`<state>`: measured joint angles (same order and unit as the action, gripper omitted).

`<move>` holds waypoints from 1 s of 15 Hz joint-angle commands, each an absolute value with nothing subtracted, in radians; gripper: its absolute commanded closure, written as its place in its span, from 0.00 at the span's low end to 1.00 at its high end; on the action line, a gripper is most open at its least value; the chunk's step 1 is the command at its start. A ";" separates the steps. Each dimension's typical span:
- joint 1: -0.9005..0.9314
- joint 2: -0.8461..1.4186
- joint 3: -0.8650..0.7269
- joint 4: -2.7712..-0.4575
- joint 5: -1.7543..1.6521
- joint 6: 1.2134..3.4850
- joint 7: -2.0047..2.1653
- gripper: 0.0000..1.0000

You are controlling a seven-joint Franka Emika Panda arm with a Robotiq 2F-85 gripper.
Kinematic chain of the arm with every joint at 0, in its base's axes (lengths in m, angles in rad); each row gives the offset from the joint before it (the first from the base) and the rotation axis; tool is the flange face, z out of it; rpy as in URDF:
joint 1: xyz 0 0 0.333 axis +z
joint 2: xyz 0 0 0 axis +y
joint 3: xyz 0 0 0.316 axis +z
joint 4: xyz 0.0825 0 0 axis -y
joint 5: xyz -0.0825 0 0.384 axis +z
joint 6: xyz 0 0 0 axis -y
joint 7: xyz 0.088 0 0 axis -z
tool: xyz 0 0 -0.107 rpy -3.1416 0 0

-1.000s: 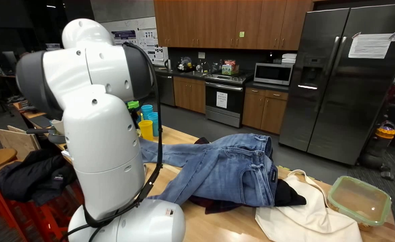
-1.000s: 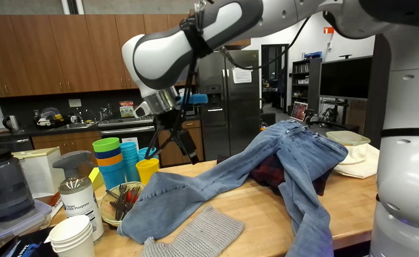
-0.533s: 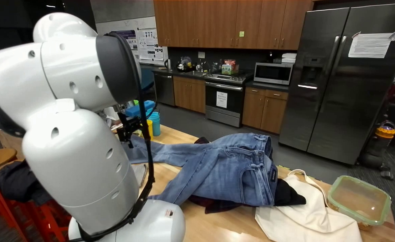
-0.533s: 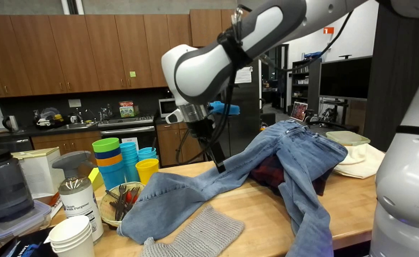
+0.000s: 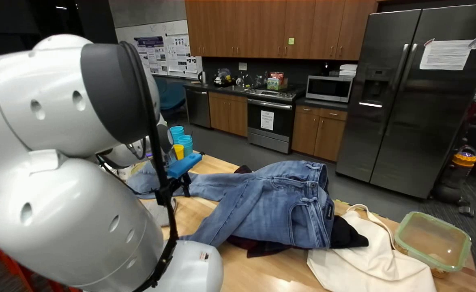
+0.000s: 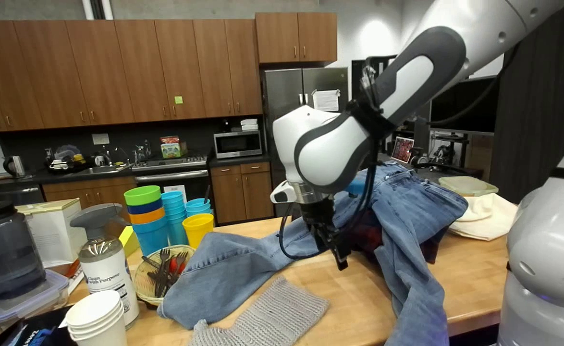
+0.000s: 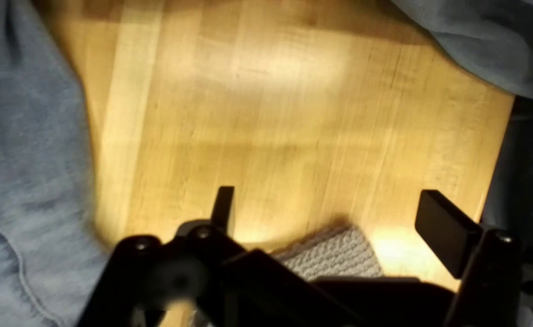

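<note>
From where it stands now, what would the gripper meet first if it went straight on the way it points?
Probably the table, below the open gripper, though depth is unclear. The cloth lies close beside that line, so its corner might be brushed.

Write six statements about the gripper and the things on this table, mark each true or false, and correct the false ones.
1. The gripper stands open over the tabletop, holding nothing. True.
2. The grey knitted cloth hangs from the gripper. False: it lies on the tabletop.
3. The green cup is at the bottom of its stack. False: it is on top.
4. Dark forks sit in the wicker basket. True.
5. The cream bag lies beside a green-rimmed container. True.
6. The plaid cloth lies on top of the jeans. False: the jeans lie over it.
</note>
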<state>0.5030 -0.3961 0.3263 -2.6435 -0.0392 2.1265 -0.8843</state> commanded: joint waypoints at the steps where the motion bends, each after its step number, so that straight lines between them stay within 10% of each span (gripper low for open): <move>1: 0.559 -0.548 0.273 -2.791 0.026 2.181 -0.946 0.00; 15: 0.753 -0.663 0.179 -2.773 0.118 1.934 -0.943 0.00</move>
